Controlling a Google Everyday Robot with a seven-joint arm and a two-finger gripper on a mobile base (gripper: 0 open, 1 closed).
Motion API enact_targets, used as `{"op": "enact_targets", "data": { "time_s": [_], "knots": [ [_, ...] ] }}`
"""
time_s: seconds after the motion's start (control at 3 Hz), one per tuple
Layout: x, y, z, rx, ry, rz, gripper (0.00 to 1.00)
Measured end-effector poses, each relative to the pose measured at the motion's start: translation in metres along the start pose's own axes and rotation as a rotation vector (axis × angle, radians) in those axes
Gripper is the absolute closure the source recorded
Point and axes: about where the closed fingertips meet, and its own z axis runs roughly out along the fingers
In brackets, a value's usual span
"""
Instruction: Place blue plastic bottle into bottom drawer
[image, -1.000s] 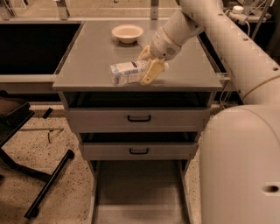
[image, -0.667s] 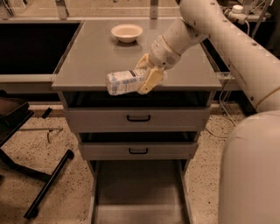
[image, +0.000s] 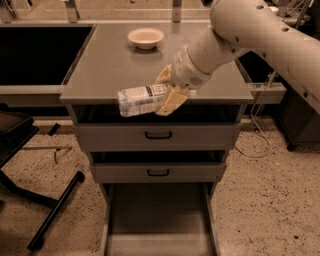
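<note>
The blue plastic bottle (image: 141, 100) lies on its side in my gripper (image: 168, 91), its pale label facing up. My gripper is shut on the bottle's right end and holds it in the air just past the front edge of the cabinet top, above the upper drawers. The bottom drawer (image: 159, 220) is pulled out below, its grey floor bare. My white arm reaches in from the upper right.
A cream round bowl (image: 145, 37) sits at the back of the cabinet top (image: 110, 65). Two upper drawers with black handles (image: 158, 135) are open. A black chair base (image: 45, 210) stands on the speckled floor at left. Cables lie at right.
My gripper has carried the bottle forward and slightly left, from over the cabinet top to past its front edge.
</note>
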Motion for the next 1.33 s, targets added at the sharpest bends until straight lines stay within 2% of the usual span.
{"op": "enact_targets", "data": {
  "time_s": [0.33, 0.67, 1.0, 1.33],
  "knots": [
    [-0.021, 0.011, -0.024, 0.165, 0.134, 0.031, 1.00],
    [-0.021, 0.042, 0.003, 0.223, 0.182, 0.087, 1.00],
    [0.005, 0.085, 0.055, 0.208, 0.160, 0.163, 1.00],
    [0.004, 0.085, 0.055, 0.208, 0.160, 0.163, 1.00]
  ]
}}
